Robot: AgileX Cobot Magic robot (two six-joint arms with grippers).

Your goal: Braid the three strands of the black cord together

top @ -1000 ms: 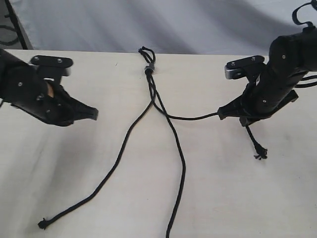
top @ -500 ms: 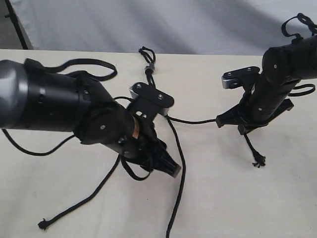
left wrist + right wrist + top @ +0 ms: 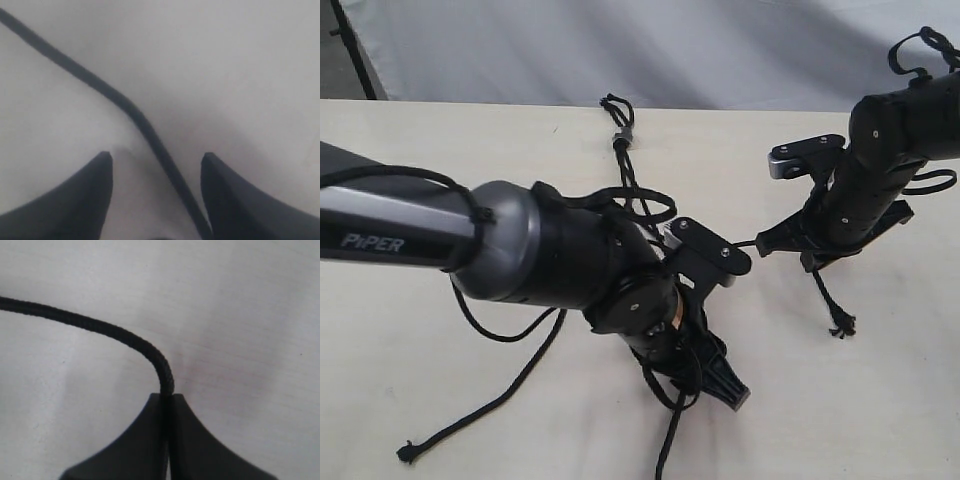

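**Left gripper**: the jaws are standing wide apart and holding nothing, with the tips hanging low over the table. The middle strand is lying on the table and passing between the two fingers, nearer one than the other. The view is too blurred to tell whether it touches.

**Right gripper**: the jaws are pressing together and pinching the right-hand strand at their very tips. The strand is curving away from the grip toward the middle of the table. Its free end is trailing out beyond the gripper, finishing in a frayed tail knot.

**Left-hand strand**: it is lying loose, emerging from under the left arm and ending in a small end knot near the front left.

**Black cord**: its joined end, with loop and grey band, is resting at the far middle of the table. The left arm is partly hiding its strands.
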